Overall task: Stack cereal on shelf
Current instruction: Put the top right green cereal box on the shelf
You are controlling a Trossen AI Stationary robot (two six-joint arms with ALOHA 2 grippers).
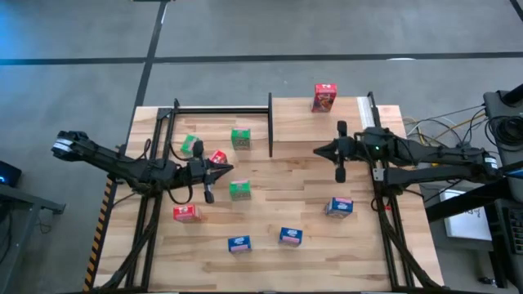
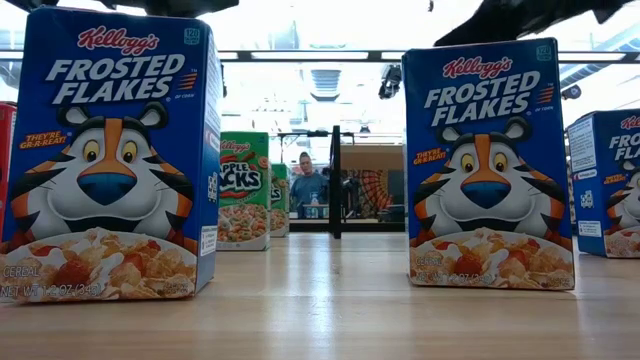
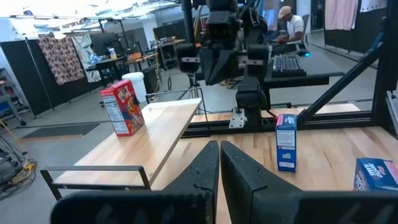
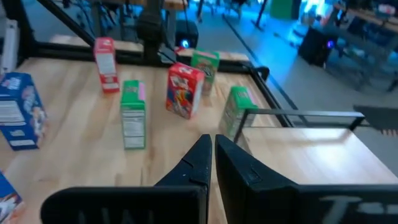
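The shelf [image 1: 298,122], a light-wood panel with black posts, stands at the table's far right. One red cereal box [image 1: 324,97] stands upright on its far edge, also seen in the left wrist view [image 3: 122,109]. Three green boxes [image 1: 240,138], two more red [image 1: 185,213] and three blue [image 1: 290,236] stand loose on the table. My left gripper [image 1: 229,169] hovers shut and level at centre left, beside a red box [image 1: 217,158], holding nothing. My right gripper [image 1: 317,150] hovers shut at the shelf's near edge, pointing toward the table's left, and is empty too.
A black frame rail [image 1: 221,109] runs along the table's far left. Blue boxes [image 2: 105,160] [image 2: 487,165] fill the low view's foreground. A blue box [image 1: 339,207] stands near the right arm's base. Cables lie off the table's right edge. A person sits at a desk [image 3: 287,25] in the room.
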